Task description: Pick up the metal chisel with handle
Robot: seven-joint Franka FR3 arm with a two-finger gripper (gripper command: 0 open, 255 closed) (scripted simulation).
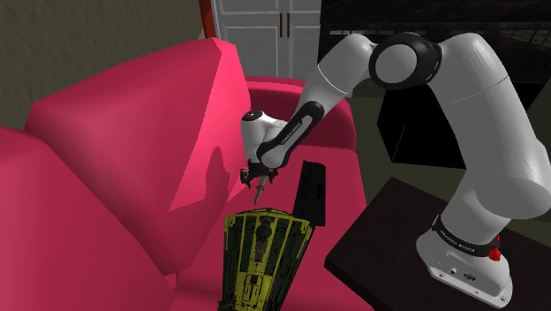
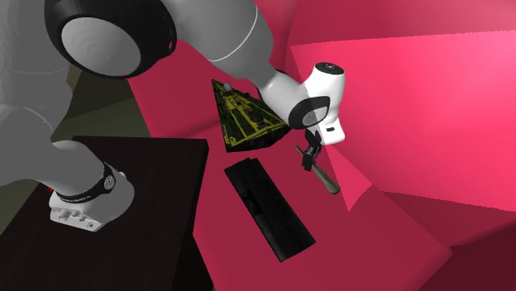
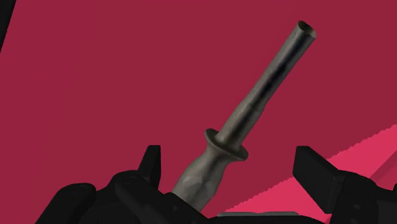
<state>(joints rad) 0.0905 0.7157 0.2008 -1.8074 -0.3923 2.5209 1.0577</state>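
A grey metal chisel [image 3: 254,105] with a flared guard and a rounded handle lies on the pink sofa seat [image 3: 114,76]. My black gripper [image 3: 230,159] is open and low over the handle end. The left finger [image 3: 150,167] and the right finger [image 3: 313,172] stand apart on either side of the handle, and neither touches it. The shaft points away from the hand. In the second exterior view the chisel [image 2: 321,174] slants out from under the gripper [image 2: 311,154]. In the shoulder view the gripper [image 1: 260,179] hangs just over the chisel [image 1: 262,193], near the sofa's backrest.
A yellow-and-black wedge-shaped object [image 1: 261,254] and a flat black box [image 1: 312,193] lie on the seat close by, toward the stand. The sofa's backrest [image 1: 141,132] rises beside the gripper. A dark side table [image 2: 124,190] carries the arm's base.
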